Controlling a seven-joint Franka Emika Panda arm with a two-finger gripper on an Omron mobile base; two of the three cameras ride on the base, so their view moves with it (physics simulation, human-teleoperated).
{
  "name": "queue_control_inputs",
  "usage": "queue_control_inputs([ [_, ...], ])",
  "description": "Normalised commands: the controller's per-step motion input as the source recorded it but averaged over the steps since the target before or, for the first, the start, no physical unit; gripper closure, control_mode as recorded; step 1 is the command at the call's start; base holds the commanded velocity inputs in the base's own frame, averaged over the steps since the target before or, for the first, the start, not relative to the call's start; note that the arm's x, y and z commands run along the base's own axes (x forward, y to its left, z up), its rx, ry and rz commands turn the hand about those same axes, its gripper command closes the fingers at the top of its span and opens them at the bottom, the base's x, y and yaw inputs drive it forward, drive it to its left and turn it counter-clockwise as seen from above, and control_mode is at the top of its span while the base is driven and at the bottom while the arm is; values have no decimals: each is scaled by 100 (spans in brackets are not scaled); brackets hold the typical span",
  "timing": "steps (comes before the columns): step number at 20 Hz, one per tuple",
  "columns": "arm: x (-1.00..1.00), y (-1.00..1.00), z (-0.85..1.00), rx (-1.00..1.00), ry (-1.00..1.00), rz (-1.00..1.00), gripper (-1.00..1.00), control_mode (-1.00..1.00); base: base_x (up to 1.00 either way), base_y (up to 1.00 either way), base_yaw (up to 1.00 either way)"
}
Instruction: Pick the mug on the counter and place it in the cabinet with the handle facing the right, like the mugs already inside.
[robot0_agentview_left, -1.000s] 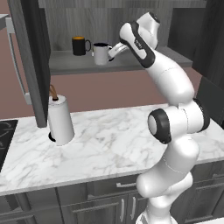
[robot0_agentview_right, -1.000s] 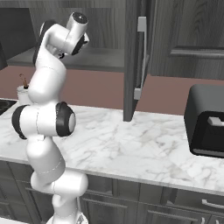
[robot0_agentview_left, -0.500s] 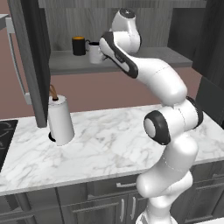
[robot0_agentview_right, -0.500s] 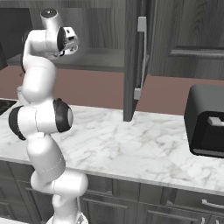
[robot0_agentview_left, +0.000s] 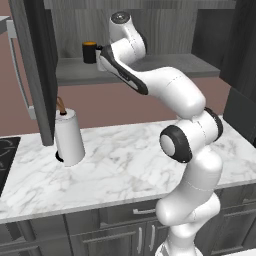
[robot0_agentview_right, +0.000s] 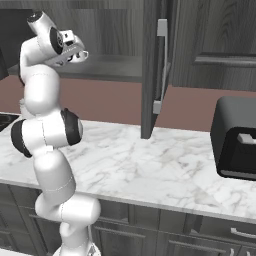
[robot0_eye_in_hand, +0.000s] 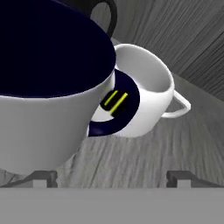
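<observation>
On the cabinet shelf (robot0_agentview_left: 165, 65), the light grey mug (robot0_eye_in_hand: 48, 118) with its dark inside looms close at the left of the hand view. Its navy handle (robot0_eye_in_hand: 124, 111) points right in that view, toward the squat white cup (robot0_eye_in_hand: 146, 94) just behind it. The black mug (robot0_agentview_left: 90, 51) with the orange rim stands further left on the shelf. My gripper (robot0_eye_in_hand: 111, 177) is open at shelf height (robot0_agentview_right: 79, 51). The grey mug sits over the left fingertip (robot0_eye_in_hand: 43, 177), not between the two; I cannot tell whether they touch.
The tall cabinet door (robot0_agentview_left: 35, 65) hangs open at the left, over a paper-towel roll (robot0_agentview_left: 70, 137) on the marble counter (robot0_agentview_left: 120, 165). A black toaster (robot0_agentview_right: 237, 140) stands at the counter's right end. A cooktop corner (robot0_agentview_left: 5, 150) lies far left.
The arm has swung left along the shelf, and the hand now sits next to the black mug. The grey mug has shifted slightly left and is now partly hidden behind the hand in the left base view.
</observation>
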Motion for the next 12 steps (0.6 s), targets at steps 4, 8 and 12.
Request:
queue_control_inputs([
  [4, -24, 0, 26, 8, -9, 0, -100, -100, 0, 0, 0],
  [8, -52, 0, 30, 10, -12, 0, -100, -100, 0, 0, 0],
  [12, -79, 0, 18, 12, -12, 0, -100, -100, 0, 0, 0],
])
